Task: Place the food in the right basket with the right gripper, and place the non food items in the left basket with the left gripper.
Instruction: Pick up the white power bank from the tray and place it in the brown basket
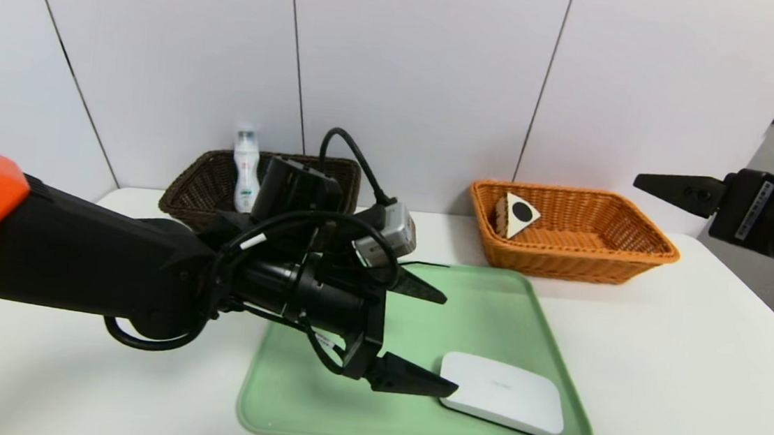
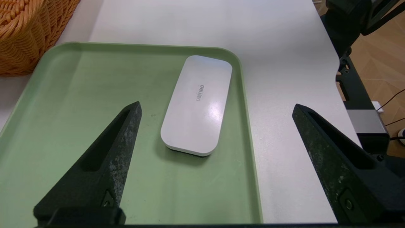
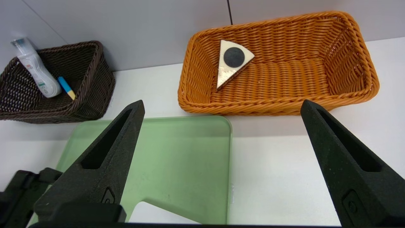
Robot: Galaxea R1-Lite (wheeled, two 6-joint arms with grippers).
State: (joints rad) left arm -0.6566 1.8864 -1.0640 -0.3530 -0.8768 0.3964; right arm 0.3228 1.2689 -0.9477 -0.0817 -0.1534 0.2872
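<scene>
White rounded rectangular box, flat, smooth and glossy, with small grey lettering, lies on the green tray, lower right in the head view. It seems the last item to sort. Cake slice sits in the orange basket, upper right; bottle and blue-and-yellow marker are in the dark brown basket, upper left in the right wrist view. The left gripper, fingers apart and empty, is over the tray; the right gripper, also spread, is parked at far right in the head view.
</scene>
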